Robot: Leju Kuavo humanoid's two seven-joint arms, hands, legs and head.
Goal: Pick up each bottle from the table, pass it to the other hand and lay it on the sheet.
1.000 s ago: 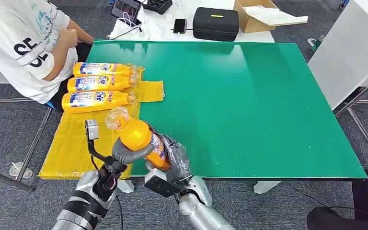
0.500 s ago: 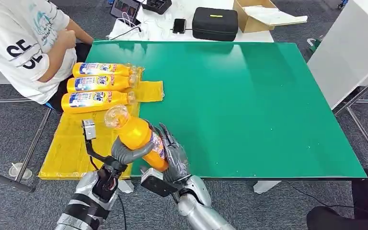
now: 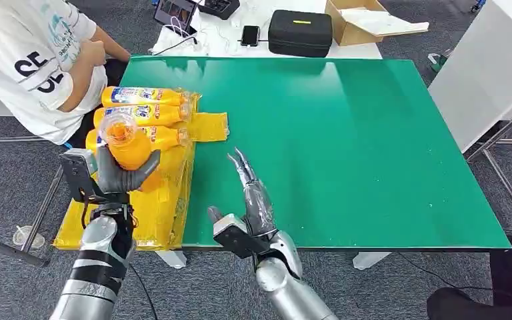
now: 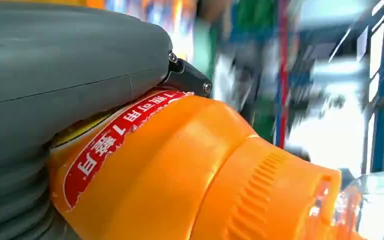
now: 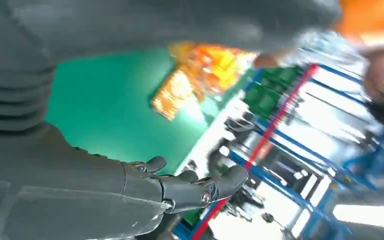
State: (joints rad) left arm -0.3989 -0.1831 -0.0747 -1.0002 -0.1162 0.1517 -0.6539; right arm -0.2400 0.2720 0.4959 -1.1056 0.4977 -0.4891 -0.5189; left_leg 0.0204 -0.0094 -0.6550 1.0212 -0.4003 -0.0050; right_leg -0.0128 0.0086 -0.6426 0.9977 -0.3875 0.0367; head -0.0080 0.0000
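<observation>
Head view, left hand [image 3: 125, 175]: grips an orange bottle [image 3: 124, 139], cap end toward the camera, above the yellow sheet [image 3: 163, 203].
Head view, right hand [image 3: 253, 200]: holds nothing, fingers straight and spread, over the green table [image 3: 347, 133] just beside the sheet.
Head view, laid bottles [image 3: 143, 115]: three lie side by side on the sheet's far part.
Head view, person [image 3: 33, 60]: sits beyond the sheet's far corner.
Left wrist view: a finger lies along the bottle by its red label.
Right wrist view: dark fingers [image 5: 190, 187] extended, empty; green table behind them.
</observation>
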